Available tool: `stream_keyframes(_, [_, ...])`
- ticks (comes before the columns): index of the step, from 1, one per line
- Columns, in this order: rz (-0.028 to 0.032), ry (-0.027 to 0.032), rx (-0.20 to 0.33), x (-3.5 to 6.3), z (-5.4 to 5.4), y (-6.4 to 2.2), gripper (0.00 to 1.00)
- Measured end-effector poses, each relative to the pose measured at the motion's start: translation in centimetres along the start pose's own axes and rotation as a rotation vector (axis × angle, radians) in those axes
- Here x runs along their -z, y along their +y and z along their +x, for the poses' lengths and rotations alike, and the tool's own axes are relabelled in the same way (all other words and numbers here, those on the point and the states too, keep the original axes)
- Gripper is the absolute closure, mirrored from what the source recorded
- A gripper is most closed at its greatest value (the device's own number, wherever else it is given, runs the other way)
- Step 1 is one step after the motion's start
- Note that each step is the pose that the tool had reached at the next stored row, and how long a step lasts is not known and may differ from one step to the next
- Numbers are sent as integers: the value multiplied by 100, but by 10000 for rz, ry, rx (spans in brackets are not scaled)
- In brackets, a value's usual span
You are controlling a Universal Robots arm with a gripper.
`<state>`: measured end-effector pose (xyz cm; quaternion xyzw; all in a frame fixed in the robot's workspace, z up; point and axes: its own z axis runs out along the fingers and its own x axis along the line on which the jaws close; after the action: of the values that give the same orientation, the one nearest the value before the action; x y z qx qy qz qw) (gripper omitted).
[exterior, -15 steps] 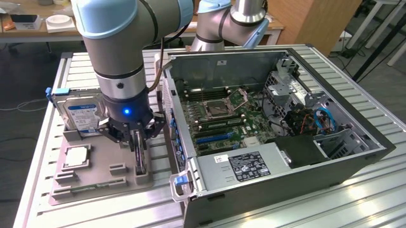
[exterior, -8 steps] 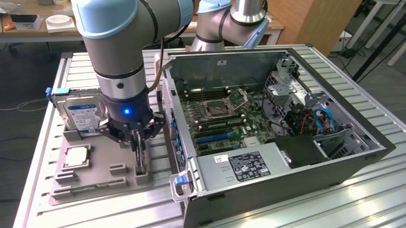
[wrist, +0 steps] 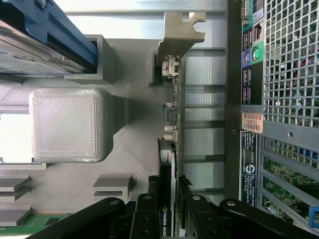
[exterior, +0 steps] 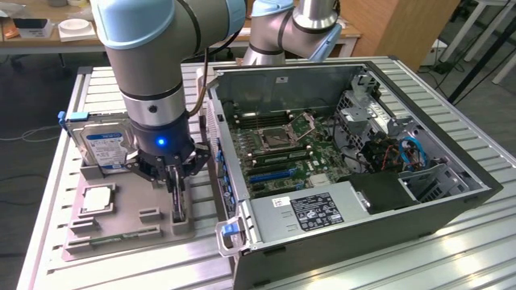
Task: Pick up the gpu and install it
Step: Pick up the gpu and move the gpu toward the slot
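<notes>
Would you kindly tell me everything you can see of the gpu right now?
The gpu is a thin flat card with a black face bearing NVIDIA lettering, a dark circuit board and a silvery metal bracket at one end. It stands on edge in a slot of the grey printed holder, beside the open computer case. The gripper is closed on its upper edge, one finger against each face.

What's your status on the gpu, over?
Gripper shut on gpu. It stands on edge in holder, not lifted. Case close alongside.
</notes>
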<state>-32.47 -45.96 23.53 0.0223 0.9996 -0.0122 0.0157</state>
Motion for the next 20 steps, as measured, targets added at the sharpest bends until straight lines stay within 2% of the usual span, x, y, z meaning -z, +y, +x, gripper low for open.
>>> stream_keyframes(4, [-1, -1, -1, 6, 0, 0, 74])
stream_keyframes(8, [0, -1, -1, 52, -2, -1, 74])
stream_keyframes(14, [-1, -1, -1, 157, -5, -4, 74])
stream_keyframes(20, [1, 4, 0, 311, -10, -7, 74])
